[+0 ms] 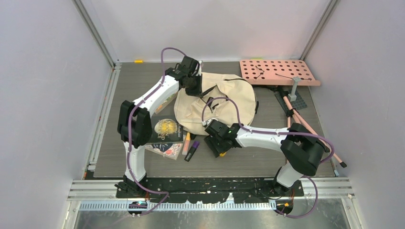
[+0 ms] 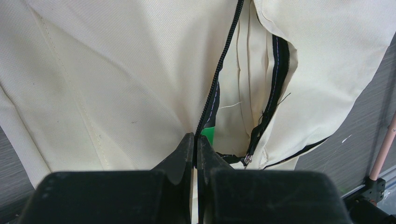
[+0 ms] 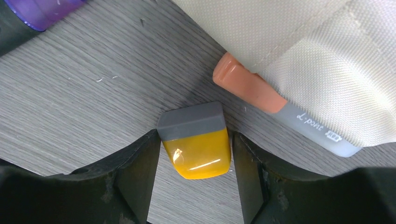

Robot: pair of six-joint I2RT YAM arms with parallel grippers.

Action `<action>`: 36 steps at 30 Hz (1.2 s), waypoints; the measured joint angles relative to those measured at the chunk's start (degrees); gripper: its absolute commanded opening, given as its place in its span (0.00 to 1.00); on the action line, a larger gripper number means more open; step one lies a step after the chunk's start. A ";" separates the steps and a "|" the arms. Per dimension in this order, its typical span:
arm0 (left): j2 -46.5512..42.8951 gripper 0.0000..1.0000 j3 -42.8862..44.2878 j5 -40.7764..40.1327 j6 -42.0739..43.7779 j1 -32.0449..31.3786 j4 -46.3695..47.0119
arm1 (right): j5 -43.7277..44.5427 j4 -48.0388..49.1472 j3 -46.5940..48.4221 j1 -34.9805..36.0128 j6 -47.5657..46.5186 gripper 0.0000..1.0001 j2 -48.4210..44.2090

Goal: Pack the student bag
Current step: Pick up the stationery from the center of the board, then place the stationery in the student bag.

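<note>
Closing the right gripper could go wrong in one plain way. The yellow highlighter between its jaws is short, glossy and flat on the table, so an off-centre squeeze may squirt it forward toward the orange highlighter just beyond (that one is partly tucked under the cloth). A second risk sits with the left gripper: it grips only a thin edge of fabric by the zipper, and a hard tug could pull the cloth free and let the mouth sag closed.

The right jaws are spread just wider than the yellow highlighter, one close on each side. Whether they touch it cannot be told. The left jaws are pressed together, pinching the student bag at the rim of its unzipped opening, with something green showing just inside.

Farther out, the student bag lies mid-table toward the far side, its near edge by the right gripper. A purple highlighter lies nearby, books rest to the left, and a pink perforated board sits at the far right.
</note>
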 measured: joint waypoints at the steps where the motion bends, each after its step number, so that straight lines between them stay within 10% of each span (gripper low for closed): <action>1: 0.00 0.00 -0.02 0.02 0.00 0.00 0.00 | 0.39 -0.17 0.00 0.11 0.37 0.60 0.00; 10: 0.00 0.00 -0.22 0.09 0.00 0.00 0.07 | 2.75 -0.37 0.02 0.52 2.25 0.32 0.00; 23: -0.46 0.00 -1.36 0.07 0.02 0.09 0.50 | 6.82 -7.72 10.58 -1.42 3.08 0.36 -6.88; 36: -0.76 0.00 -1.81 0.31 0.04 0.09 0.66 | 2.29 -7.89 30.77 -22.03 2.05 0.36 5.22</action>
